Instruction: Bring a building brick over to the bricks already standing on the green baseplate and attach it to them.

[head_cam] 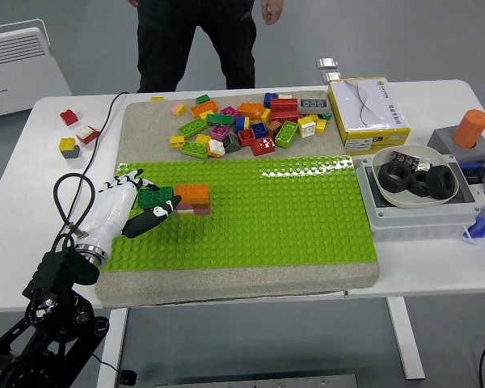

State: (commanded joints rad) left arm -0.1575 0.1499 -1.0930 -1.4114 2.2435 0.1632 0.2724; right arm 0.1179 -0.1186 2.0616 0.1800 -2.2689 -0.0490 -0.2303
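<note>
— Our green brick (155, 196) sits near the green baseplate's (307, 218) left edge, touching the orange brick (192, 192), left hand (128, 206) fingers clasping it.

— We'd press straight down, studs aligned, before we let go.
</note>
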